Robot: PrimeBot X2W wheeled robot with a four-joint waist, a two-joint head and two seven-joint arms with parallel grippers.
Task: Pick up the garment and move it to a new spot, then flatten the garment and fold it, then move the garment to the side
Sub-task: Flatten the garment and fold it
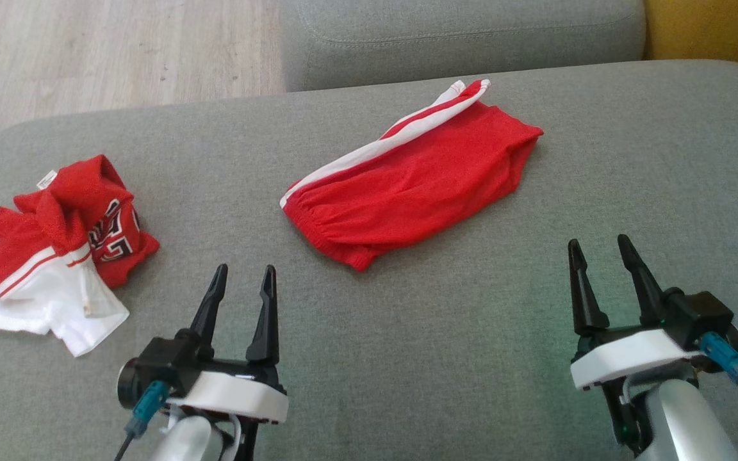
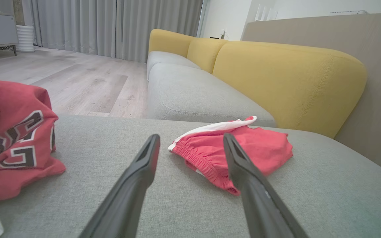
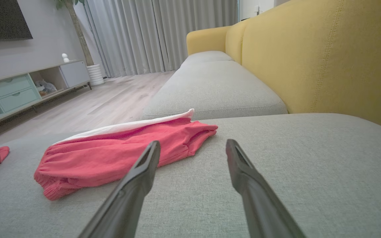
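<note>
A pair of red shorts point(image 1: 410, 182) with a white side stripe lies folded flat in the middle of the grey cushion point(image 1: 446, 358). The left wrist view shows the shorts point(image 2: 263, 148) just beyond the fingertips, and in the right wrist view the shorts point(image 3: 121, 155) lie ahead to the left. A crumpled red and white jersey point(image 1: 61, 246) with dark lettering sits at the left edge. My left gripper point(image 1: 245, 269) hovers open and empty between the two garments. My right gripper point(image 1: 598, 241) is open and empty to the right of the shorts.
A second grey seat cushion point(image 1: 459, 38) lies beyond the near one, with a yellow backrest point(image 2: 286, 79) along the right. Wooden floor point(image 1: 106, 51) runs past the cushion's far left edge. A TV cabinet point(image 3: 28, 86) stands across the room.
</note>
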